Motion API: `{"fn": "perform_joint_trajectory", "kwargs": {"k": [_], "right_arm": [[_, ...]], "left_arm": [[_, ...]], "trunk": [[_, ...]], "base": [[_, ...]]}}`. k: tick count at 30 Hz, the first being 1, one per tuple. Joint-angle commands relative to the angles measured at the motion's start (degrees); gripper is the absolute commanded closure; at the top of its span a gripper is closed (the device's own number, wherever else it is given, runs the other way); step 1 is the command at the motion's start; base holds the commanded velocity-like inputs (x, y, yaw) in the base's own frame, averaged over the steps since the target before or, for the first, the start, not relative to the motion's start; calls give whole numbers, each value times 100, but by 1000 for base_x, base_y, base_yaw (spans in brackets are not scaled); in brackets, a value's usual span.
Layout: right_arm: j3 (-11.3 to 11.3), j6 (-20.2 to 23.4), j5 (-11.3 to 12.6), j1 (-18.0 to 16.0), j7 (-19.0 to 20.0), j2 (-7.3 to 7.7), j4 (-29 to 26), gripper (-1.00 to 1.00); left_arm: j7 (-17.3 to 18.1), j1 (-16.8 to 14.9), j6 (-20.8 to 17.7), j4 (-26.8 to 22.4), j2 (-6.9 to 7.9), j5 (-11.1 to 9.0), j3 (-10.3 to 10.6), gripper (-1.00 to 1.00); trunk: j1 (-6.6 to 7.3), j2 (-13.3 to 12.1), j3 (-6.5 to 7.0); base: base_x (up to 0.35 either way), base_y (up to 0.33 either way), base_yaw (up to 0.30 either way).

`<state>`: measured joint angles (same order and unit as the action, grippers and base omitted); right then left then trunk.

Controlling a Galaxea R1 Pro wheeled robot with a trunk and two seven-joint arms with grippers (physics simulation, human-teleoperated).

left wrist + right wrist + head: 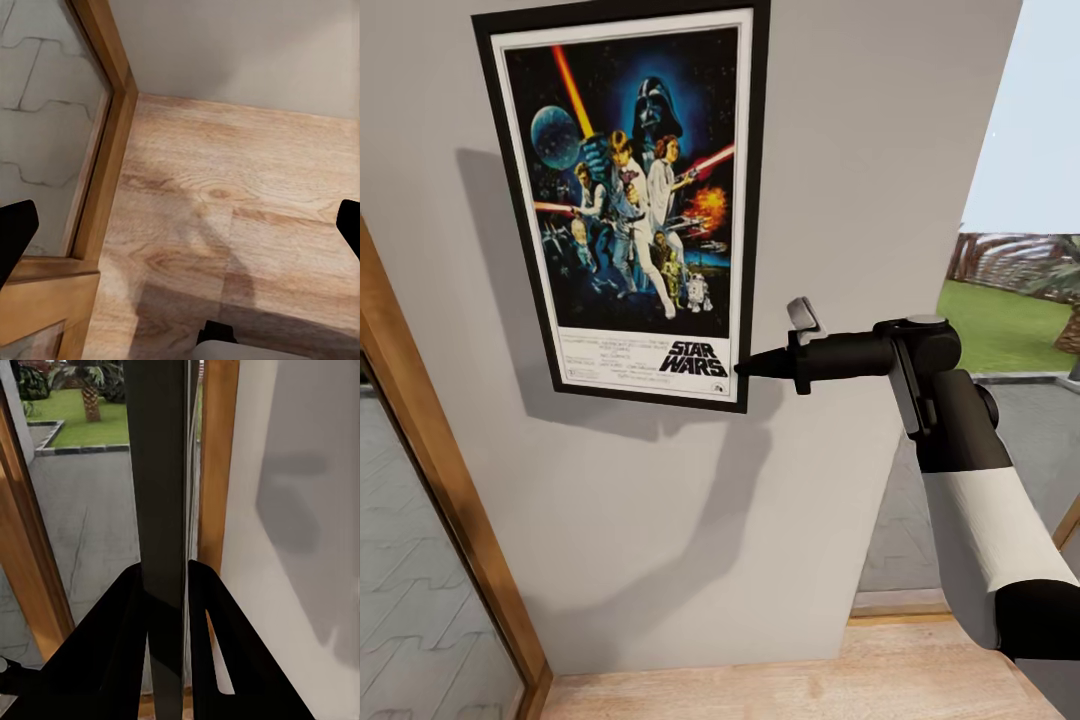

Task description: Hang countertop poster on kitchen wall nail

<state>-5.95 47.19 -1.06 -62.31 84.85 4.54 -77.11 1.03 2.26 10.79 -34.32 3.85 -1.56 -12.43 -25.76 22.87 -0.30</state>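
Note:
The Star Wars poster [630, 190] stands upright against the light grey wall [840, 150], black frame and white border showing, and casts a shadow below and to its left. My right gripper [745, 365] is shut on the poster's lower right corner. In the right wrist view the poster [161, 472] runs edge-on between the gripper's [166, 568] black fingers. My left gripper [180, 229] hangs open over the wooden floor [225, 195], holding nothing. No wall nail can be seen; any behind the poster is hidden. The kitchen countertop is out of view.
A wooden door frame [440, 470] with glass panes runs down the left of the wall. At the right, another wood-framed glass opening [217, 465] looks out on paving and a lawn [1000, 320]. Light wood floor [810, 680] lies at the wall's foot.

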Motion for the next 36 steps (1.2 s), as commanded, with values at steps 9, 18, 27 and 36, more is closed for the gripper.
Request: {"fn": "perform_joint_trajectory", "kwargs": {"k": [9,18,27,36], "right_arm": [[7,138,-16,-9,30,-12,142,100],[14,141,-11,-9,28,-16,210,100],[15,141,0,-9,29,-15,214,100],[23,141,1,-9,23,-15,214,100]], "left_arm": [[11,2,2,-5,-2,-19,-12,-100],[11,2,2,-9,-2,-20,-16,-100],[11,2,2,-13,0,-20,-22,-100],[11,2,2,-13,1,-20,-30,-100]], "trunk": [[-2,5,-3],[-2,5,-3],[-2,5,-3],[-2,5,-3]], "base": [[0,0,0],[0,0,0],[65,0,0],[108,0,0]]}}
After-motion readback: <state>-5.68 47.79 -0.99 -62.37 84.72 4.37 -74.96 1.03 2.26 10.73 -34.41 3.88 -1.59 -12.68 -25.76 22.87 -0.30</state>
